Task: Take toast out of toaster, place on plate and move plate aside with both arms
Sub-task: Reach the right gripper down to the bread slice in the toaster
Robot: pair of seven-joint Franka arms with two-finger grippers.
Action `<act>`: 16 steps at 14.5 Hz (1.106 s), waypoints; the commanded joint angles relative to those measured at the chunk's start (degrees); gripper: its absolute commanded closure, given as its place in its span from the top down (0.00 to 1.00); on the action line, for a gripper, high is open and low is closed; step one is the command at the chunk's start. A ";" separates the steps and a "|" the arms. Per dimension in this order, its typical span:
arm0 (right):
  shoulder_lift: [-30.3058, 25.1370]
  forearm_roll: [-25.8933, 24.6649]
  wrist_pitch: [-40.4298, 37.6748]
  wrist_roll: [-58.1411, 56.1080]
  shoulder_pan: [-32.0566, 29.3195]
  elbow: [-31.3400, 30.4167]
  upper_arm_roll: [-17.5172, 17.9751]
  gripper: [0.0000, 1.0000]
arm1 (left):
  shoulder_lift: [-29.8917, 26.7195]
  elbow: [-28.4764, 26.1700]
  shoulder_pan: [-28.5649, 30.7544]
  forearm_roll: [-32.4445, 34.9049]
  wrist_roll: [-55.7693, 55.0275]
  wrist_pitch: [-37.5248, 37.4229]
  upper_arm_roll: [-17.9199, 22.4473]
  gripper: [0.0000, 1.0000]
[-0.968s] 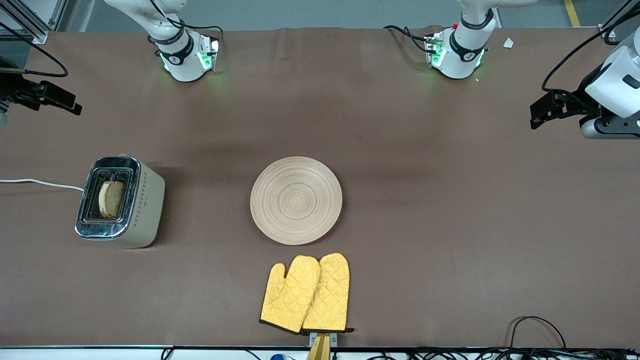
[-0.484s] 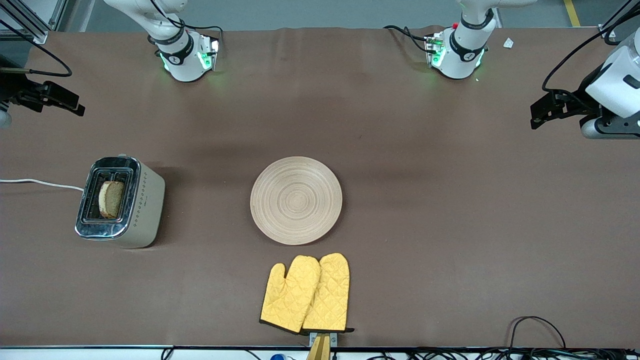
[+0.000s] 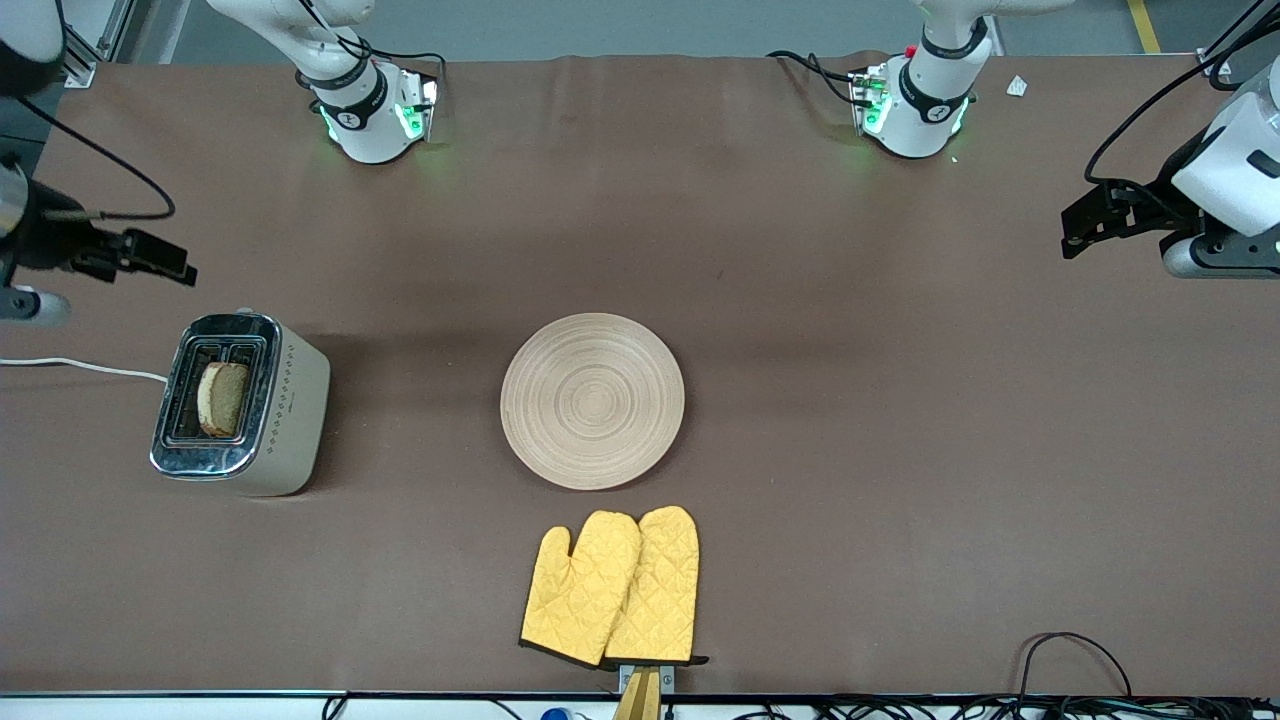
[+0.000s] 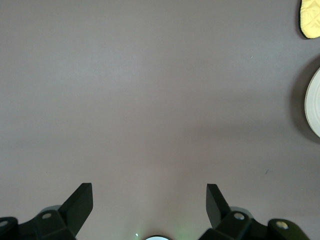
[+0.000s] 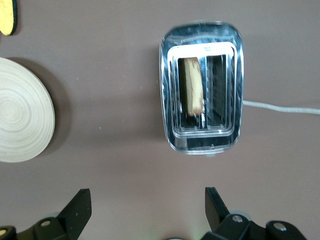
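A brown desk [image 3: 900, 420] runs the full width of the scene, with both arm bases along its edge farthest from the front camera. At the right arm's end, the right end effector [image 3: 165, 262] hangs over bare desk just beside the toaster [image 3: 240, 403], its fingers [image 5: 75, 210] spread wide and holding nothing. The toast [image 3: 222, 398] stands upright in one toaster slot. The plate [image 3: 592, 400] lies bare at mid-desk, well apart from the toaster. Yellow oven mitts [image 3: 612, 587] lie nearer the front camera than the plate. At the left arm's end, the left end effector [image 3: 1080, 222] hangs over bare desk, wide open and empty.
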 commanded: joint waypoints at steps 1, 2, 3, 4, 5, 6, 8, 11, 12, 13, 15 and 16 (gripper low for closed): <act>5.81 -0.77 2.17 -2.28 -0.40 1.27 -0.37 1.00 | 0.55 1.33 -0.05 0.47 1.01 -0.34 0.05 1.00; 7.93 -1.56 4.53 -2.37 -0.75 1.27 -0.45 1.00 | 0.55 1.33 -0.05 0.47 0.92 -0.34 0.05 1.00; 9.08 -1.83 6.12 -2.37 -1.01 1.09 -0.45 1.00 | 0.46 1.33 -0.05 0.47 1.01 -0.34 0.05 1.00; 10.22 -2.00 7.00 -2.46 -1.28 1.18 -0.45 1.00 | 0.55 1.33 -0.05 0.47 1.01 -0.34 0.05 1.00; 11.62 -2.01 8.23 -2.81 -1.45 1.00 -0.45 1.00 | 0.46 1.33 -0.05 0.38 1.01 -0.34 0.05 1.00; 12.86 -2.44 10.33 -2.90 -1.63 0.48 -0.45 1.00 | 0.37 1.24 -0.05 0.38 1.01 -0.34 0.05 1.00; 16.28 -4.11 15.25 -4.91 -2.24 0.12 -0.54 1.00 | 0.28 1.15 -0.14 0.38 0.31 -0.51 0.05 1.00; 19.01 -4.20 17.91 -5.09 -2.86 0.12 -0.54 1.00 | 0.28 1.06 -0.14 0.38 0.57 -0.60 0.05 1.00; 19.54 -4.20 18.00 -5.09 -3.21 0.12 -0.45 1.00 | 0.37 1.15 -0.14 0.47 0.31 -0.60 0.05 1.00; 19.72 -4.20 18.00 -5.18 -3.13 0.21 -0.45 0.98 | 0.37 1.15 -0.14 0.56 0.04 -0.60 0.05 1.00; 19.72 -4.11 17.39 -6.67 -3.30 0.04 -0.45 0.80 | 0.37 1.15 -0.05 0.47 0.04 -0.51 0.05 1.00; 19.72 -4.11 16.51 -7.29 -3.74 -0.23 -0.45 0.77 | 0.37 1.15 -0.05 0.38 0.39 -0.60 0.05 1.00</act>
